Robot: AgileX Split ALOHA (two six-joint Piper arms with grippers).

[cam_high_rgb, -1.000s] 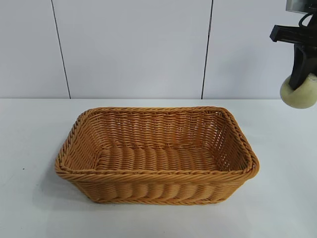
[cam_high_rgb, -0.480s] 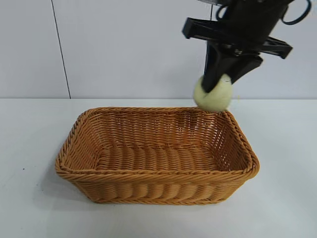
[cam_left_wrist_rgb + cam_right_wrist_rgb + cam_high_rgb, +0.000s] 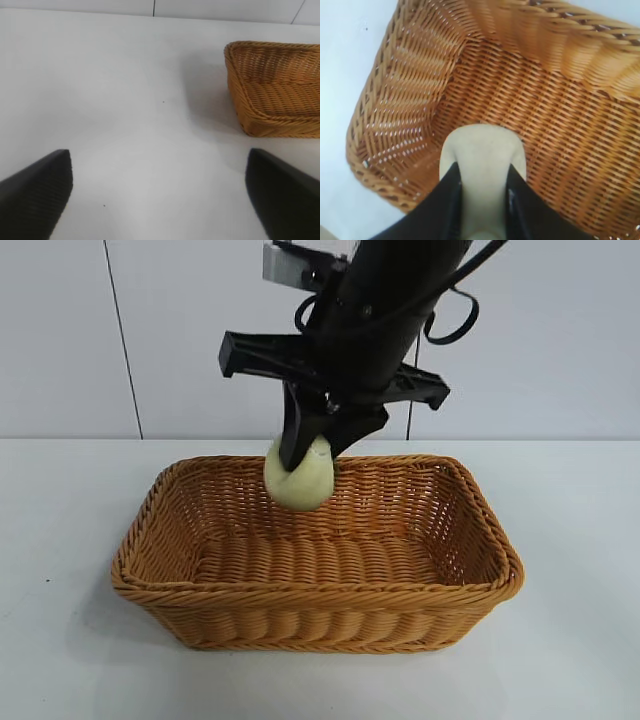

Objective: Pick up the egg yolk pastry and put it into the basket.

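A plain white desk (image 3: 70,540) filled the foreground under soft, even light. Behind it stood a pale panelled wall (image 3: 250,330), split by two thin dark vertical seams.

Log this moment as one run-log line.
right gripper: shut on egg yolk pastry | above basket interior | left gripper: open, beside basket

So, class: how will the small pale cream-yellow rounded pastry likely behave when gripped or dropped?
The pale cream-yellow rounded pastry, pinched by the right gripper over the orange-brown woven wicker basket, probably feels light. Its rounded form may roll on landing. Its matte surface suggests little slipping.
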